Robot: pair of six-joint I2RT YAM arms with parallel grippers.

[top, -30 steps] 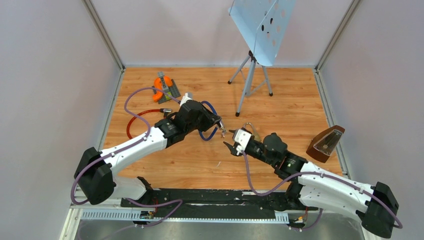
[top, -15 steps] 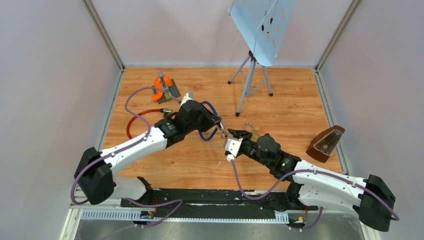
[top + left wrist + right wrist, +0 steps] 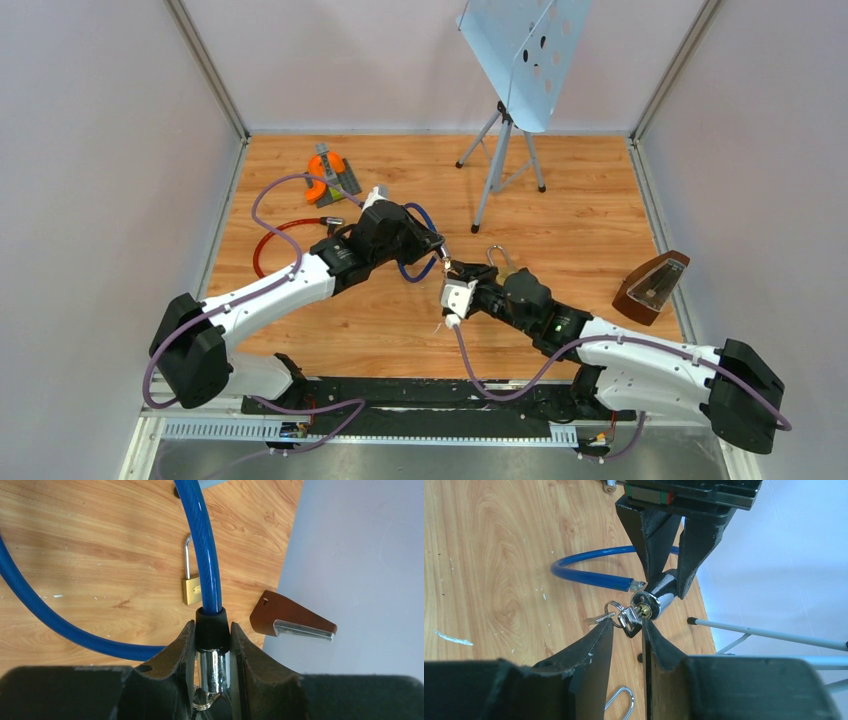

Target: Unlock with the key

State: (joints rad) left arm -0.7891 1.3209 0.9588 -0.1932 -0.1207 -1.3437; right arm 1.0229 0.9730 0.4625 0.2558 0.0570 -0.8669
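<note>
A blue cable lock is held above the wooden floor. My left gripper is shut on its chrome lock cylinder, just below the black collar. The cable's other end is plugged into the cylinder's side. In the right wrist view the cylinder's face points at the camera, with a key and key ring hanging from the keyhole. My right gripper is open. Its fingertips stand either side of the key head with a gap showing. In the top view the right gripper sits just under the left one.
A brass padlock with a raised shackle lies just beyond the cylinder. A brown metronome stands at the right wall. A music stand stands at the back. An orange clamp and a red cable lie at the back left.
My right gripper has turned and moved down a little at the key end of the cylinder. The left arm has held still with the cylinder.
</note>
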